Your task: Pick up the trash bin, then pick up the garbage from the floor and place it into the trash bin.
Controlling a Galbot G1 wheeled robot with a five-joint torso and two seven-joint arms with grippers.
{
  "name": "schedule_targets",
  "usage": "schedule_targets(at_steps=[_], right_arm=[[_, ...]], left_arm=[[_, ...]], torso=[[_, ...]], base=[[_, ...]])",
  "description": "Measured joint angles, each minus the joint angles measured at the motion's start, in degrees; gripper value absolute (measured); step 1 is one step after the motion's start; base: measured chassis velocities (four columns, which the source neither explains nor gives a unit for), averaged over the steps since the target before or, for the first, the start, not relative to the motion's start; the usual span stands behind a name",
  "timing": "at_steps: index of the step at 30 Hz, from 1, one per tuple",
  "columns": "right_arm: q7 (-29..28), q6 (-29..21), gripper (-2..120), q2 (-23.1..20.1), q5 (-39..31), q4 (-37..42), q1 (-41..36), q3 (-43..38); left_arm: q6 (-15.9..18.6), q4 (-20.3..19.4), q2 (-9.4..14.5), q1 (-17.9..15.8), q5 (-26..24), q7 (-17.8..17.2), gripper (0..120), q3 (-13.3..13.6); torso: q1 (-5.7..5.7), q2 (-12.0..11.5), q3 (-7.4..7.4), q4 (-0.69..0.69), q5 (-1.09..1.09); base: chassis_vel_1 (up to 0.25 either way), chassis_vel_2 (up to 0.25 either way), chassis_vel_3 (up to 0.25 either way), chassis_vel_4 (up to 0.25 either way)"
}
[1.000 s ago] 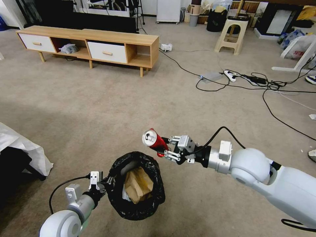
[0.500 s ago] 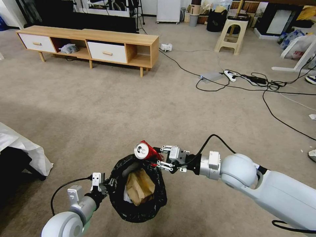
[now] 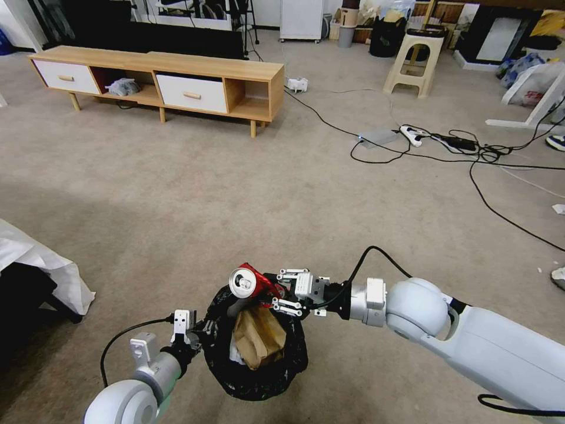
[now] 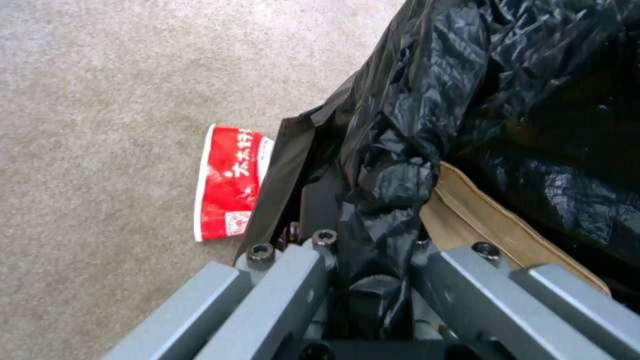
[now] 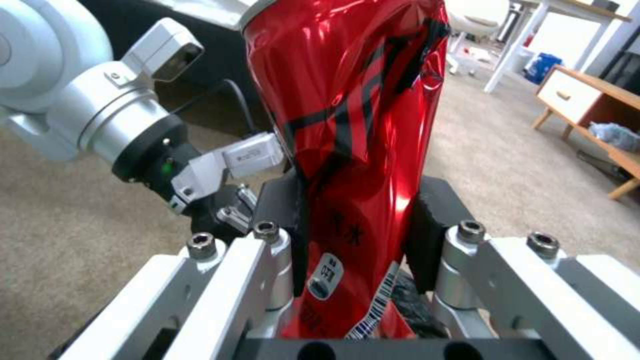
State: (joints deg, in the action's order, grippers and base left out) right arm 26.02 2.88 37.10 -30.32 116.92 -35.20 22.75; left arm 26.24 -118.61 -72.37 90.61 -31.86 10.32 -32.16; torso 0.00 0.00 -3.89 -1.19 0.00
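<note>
I've got the right gripper (image 3: 272,294) clamped on the crushed red can (image 3: 249,282), pads (image 5: 427,230) pinching its dented body on both sides. Can sits tilted, silver top facing me, just over the far rim of the trash bin (image 3: 259,377). Left gripper (image 3: 197,340) is closed on the bin's black liner at the near-left rim, bin held off the carpet (image 3: 235,176). Crumpled brown paper box (image 3: 259,335) lies inside w/ a bit of white beside it. Red-white snack wrapper (image 4: 228,187) lies flat on carpet just beside the bin.
</note>
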Motion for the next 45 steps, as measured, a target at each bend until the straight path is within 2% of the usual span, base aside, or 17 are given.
schedule_targets(at_steps=[9,33,35,37,38,40,41,43,44,45], right_arm=[[1.64,0.49,26,-0.60,0.60,0.22,-0.61,0.52],[1.37,0.84,26,0.08,1.71,-1.57,-1.35,1.21],[1.34,0.84,28,0.10,1.71,-1.69,-1.35,1.19],[1.13,0.80,42,0.21,1.68,-1.90,-1.35,1.18],[1.13,0.80,42,0.21,1.68,-1.90,-1.35,1.18],[0.78,0.71,51,0.31,1.66,-1.97,-1.35,1.18],[0.78,0.71,51,0.31,1.66,-1.97,-1.35,1.18],[0.49,0.66,60,0.32,1.65,-1.99,-1.35,1.18],[0.49,0.66,60,0.32,1.65,-1.99,-1.35,1.18],[0.38,0.63,67,0.28,1.63,-2.00,-1.35,1.18]], left_arm=[[0.45,-0.14,-1.60,-1.32,0.64,0.25,1,1.94],[0.51,-0.99,-1.08,-1.36,-0.27,0.70,1,0.76],[0.51,-0.99,-0.97,-1.39,-0.36,0.73,1,0.73],[0.51,-0.99,-0.84,-1.47,-0.55,0.78,1,0.72],[0.51,-0.99,-0.84,-1.47,-0.55,0.78,1,0.72],[0.51,-0.99,-0.68,-1.46,-0.66,0.85,1,0.67],[0.51,-0.99,-0.68,-1.46,-0.66,0.85,1,0.67],[0.51,-0.99,-0.50,-1.43,-0.73,0.93,1,0.58],[0.51,-0.99,-0.50,-1.43,-0.73,0.93,1,0.58],[0.50,-0.99,-0.37,-1.43,-0.77,0.98,1,0.48]], torso=[[0.00,0.00,0.00,0.00,0.00],[0.00,0.00,0.00,0.00,0.00],[0.00,0.00,0.00,0.00,0.00],[0.00,0.00,0.00,0.00,0.00],[0.00,0.00,0.00,0.00,0.00],[0.00,0.00,0.00,0.00,0.00],[0.00,0.00,0.00,0.00,0.00],[0.00,0.00,0.00,0.00,0.00],[0.00,0.00,0.00,0.00,0.00],[0.00,0.00,0.00,0.00,0.00]], base=[[0.000,0.000,0.000,0.000],[0.000,0.000,0.000,0.000],[0.000,0.000,0.000,0.000],[0.000,0.000,0.000,0.000],[0.000,0.000,0.000,0.000],[0.000,0.000,0.000,0.000],[0.000,0.000,0.000,0.000],[0.000,0.000,0.000,0.000],[0.000,0.000,0.000,0.000],[0.000,0.000,0.000,0.000]])
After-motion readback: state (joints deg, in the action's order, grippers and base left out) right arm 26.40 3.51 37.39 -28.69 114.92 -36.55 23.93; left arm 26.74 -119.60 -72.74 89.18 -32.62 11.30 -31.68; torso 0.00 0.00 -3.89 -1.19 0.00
